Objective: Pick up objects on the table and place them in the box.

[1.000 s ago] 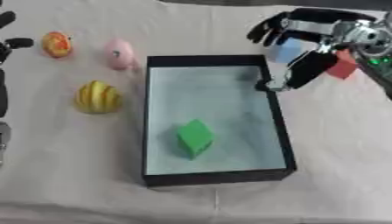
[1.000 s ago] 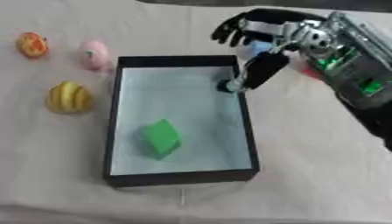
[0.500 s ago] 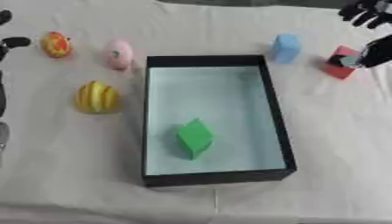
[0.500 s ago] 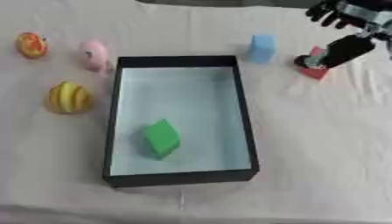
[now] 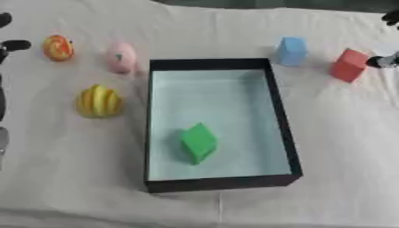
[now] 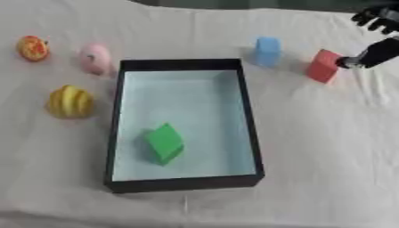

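So far only the green block [image 6: 164, 143] lies in the black box [image 6: 249, 116], tipped on an edge toward the near end of the pale floor, well to the left of my right hand [image 6: 372, 52] and nearer to me. That hand sits at the right edge of the right eye view, a dark thumb or finger pointing at the red block [image 6: 323, 66] and just beside its right face; I cannot tell whether it touches. The other fingers [image 6: 376, 18] spread above it, uncurled, and nothing is held. I judge the hand is placed there because the red block is the closest piece on that side, so it is the natural one to take. The blue block [image 6: 266, 51] stands upright just beyond the box's far right corner, left of the red block and near it. The remaining pieces are far across the box from this hand: a pink rounded toy [image 5: 120, 57], an orange round toy [image 5: 58, 47] and a yellow ridged one [image 5: 99, 101], all apart from each other and better suited to the other arm. My left hand [image 5: 14, 44] shows only as dark shapes at the left edge; its fingers I cannot make out. Everything rests on a wrinkled off-white cloth [image 5: 343, 147] covering the table; a dark strip runs along the far edge.
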Robot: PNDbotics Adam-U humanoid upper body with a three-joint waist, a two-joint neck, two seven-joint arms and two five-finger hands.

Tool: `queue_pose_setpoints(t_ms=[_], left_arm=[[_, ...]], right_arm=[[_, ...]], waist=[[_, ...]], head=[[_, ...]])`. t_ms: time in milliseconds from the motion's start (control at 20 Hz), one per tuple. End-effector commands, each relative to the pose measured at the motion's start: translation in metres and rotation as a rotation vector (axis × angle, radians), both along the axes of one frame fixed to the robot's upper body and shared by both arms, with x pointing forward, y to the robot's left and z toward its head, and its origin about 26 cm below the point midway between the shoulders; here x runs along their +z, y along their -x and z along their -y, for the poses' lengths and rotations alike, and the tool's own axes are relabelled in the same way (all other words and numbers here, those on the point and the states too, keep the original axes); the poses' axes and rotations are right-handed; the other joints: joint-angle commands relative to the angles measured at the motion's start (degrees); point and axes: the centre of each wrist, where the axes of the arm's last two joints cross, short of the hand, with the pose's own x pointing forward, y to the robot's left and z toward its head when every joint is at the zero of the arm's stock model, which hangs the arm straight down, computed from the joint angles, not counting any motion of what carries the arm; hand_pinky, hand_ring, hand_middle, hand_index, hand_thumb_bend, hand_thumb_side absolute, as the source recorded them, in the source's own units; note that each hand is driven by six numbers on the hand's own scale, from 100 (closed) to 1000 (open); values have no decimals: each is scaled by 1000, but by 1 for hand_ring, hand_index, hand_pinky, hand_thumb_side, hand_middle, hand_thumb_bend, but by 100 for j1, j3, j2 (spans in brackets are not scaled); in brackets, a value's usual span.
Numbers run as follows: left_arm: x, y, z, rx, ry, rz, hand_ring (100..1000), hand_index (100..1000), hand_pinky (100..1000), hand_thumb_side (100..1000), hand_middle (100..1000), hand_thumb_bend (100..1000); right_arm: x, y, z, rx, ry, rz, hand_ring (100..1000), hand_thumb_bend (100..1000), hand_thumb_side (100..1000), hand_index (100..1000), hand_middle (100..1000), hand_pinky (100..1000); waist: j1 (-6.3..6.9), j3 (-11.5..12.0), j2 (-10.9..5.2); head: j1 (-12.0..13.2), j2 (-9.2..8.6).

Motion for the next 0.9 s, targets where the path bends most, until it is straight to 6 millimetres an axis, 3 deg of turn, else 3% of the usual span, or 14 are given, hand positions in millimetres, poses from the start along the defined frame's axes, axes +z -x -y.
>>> queue_pose_setpoints(t_ms=[50,250,500,900], left_arm=[[9,3,-3,10,-23,32,806,732,594,805,795,228],[9,3,-4,11,-23,33,806,732,594,806,795,227],[11,2,-2,5,-24,36,805,731,593,808,795,226],[12,2,-2,-1,-27,38,804,730,593,805,796,226]], right_arm=[[14,-6,10,10,3,14,899,544,238,931,877,876],[13,-10,14,27,5,8,904,550,229,934,886,880],[21,-21,4,105,-6,-15,906,550,230,935,886,882],[18,-31,12,89,-13,-50,904,541,231,934,882,880]], waist=[[24,-1,-72],[28,-4,-69],[40,10,-4],[56,13,67]], head=[[-2,-101],[4,-108],[29,-155],[25,-191]])
